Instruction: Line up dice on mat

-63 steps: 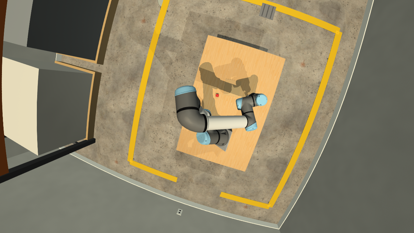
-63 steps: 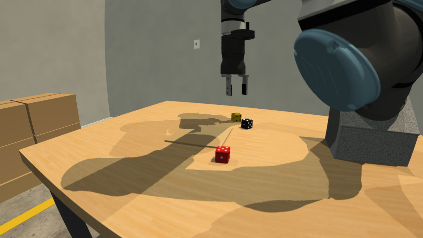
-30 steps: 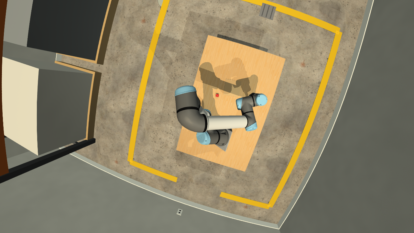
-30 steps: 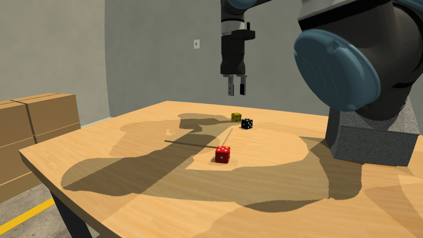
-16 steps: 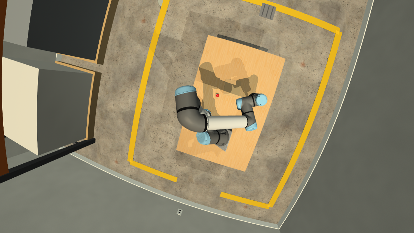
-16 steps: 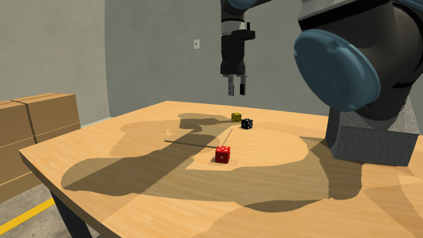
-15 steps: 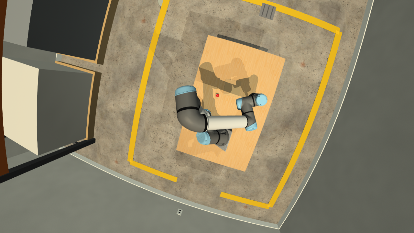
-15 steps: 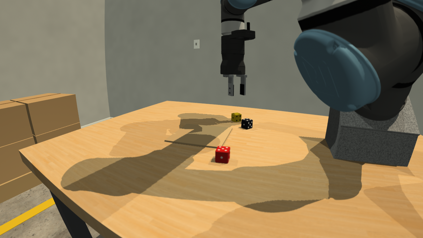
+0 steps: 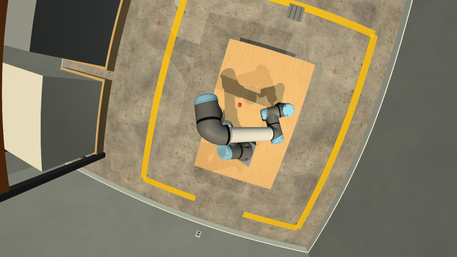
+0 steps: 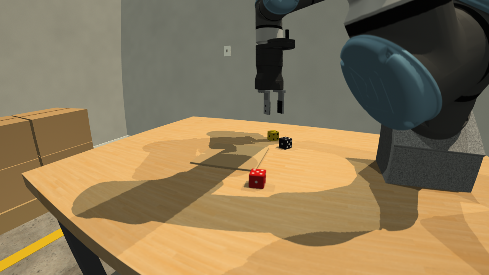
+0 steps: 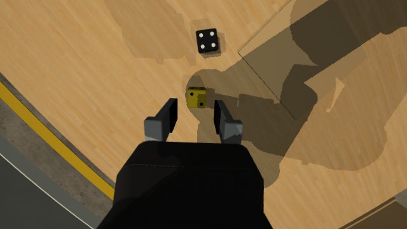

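Wrist view shows my gripper [image 11: 196, 109] partly open and empty above the yellow die [image 11: 196, 97] on the desk [image 11: 79, 63], black die [image 11: 207, 40] beyond, mat [image 11: 286, 73] just beside them.

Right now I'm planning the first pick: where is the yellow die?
In the wrist view the yellow die lies on the table below the open pincer, beside the black die and off the mat.

Parted, empty fingers [image 10: 268, 102] high above yellow die [image 10: 272, 135] beside black die [image 10: 285, 143].
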You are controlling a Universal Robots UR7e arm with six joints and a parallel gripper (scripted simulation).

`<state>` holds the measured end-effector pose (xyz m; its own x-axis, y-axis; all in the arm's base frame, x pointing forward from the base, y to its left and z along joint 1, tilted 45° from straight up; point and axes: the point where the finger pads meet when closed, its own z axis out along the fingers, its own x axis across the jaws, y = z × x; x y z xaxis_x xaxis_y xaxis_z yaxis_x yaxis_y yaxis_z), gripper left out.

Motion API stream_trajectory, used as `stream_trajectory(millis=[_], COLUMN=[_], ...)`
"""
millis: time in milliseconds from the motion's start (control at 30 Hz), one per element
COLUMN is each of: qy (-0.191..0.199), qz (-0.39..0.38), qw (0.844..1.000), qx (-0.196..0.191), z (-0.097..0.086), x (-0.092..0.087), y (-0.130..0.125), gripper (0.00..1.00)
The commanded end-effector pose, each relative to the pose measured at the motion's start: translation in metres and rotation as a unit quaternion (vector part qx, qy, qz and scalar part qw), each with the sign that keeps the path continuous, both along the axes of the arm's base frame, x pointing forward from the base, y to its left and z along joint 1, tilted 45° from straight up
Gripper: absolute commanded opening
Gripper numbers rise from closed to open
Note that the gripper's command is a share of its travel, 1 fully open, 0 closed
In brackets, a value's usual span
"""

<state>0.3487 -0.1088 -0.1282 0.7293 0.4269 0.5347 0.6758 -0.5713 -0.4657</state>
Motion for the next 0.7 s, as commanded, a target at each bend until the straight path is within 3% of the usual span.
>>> stream_trajectory(millis=[0,667], qy=[0.000,0.000], qz=[0.000,0.000], qw=[1.000,1.000], qx=[0.001,0.001], z=[-0.004,-0.024], x=[0.000,0.003], y=[0.005,0.025], gripper=[0.79,0.79])
